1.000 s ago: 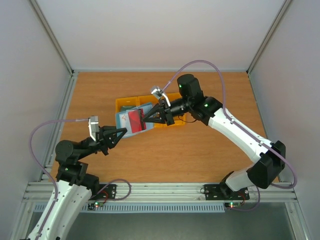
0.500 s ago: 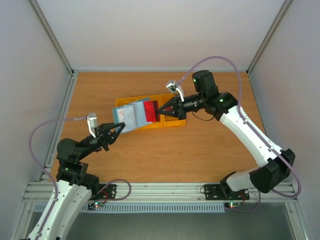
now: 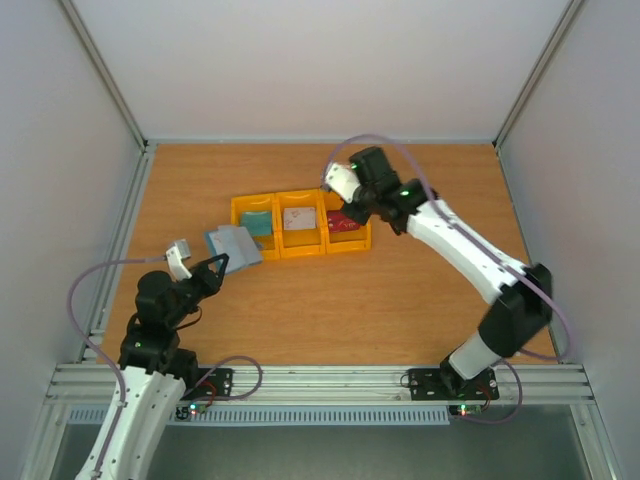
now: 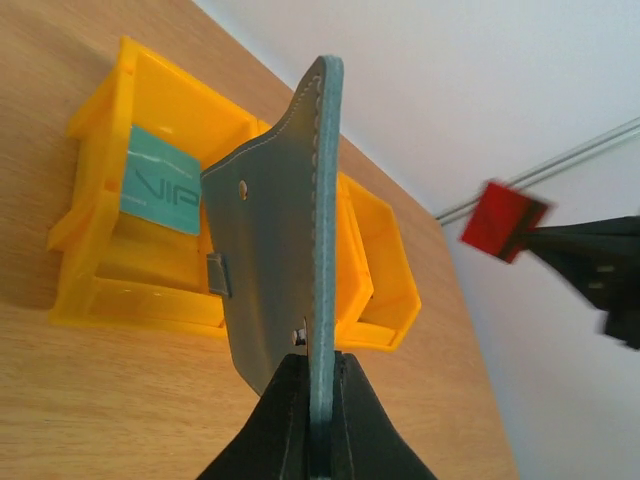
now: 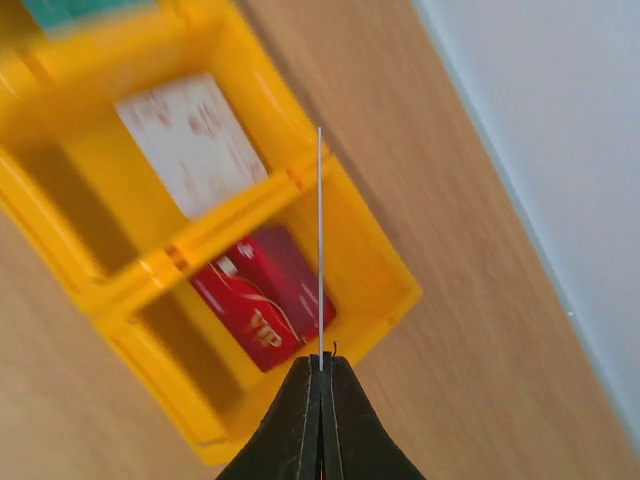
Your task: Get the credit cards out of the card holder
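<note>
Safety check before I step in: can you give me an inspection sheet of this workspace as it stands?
Surface: wooden table.
Job's things: card holder pinched at its edge by left end effector; teal card, whitish card and red card each lie in a separate compartment of the yellow bins; second red card held by right end effector over the rightmost bin.
Clutter: nothing seen.
End effectors: both shut on their items.
Cables: purple cables loop off both arms.
Surroundings: white walls, metal frame.
</note>
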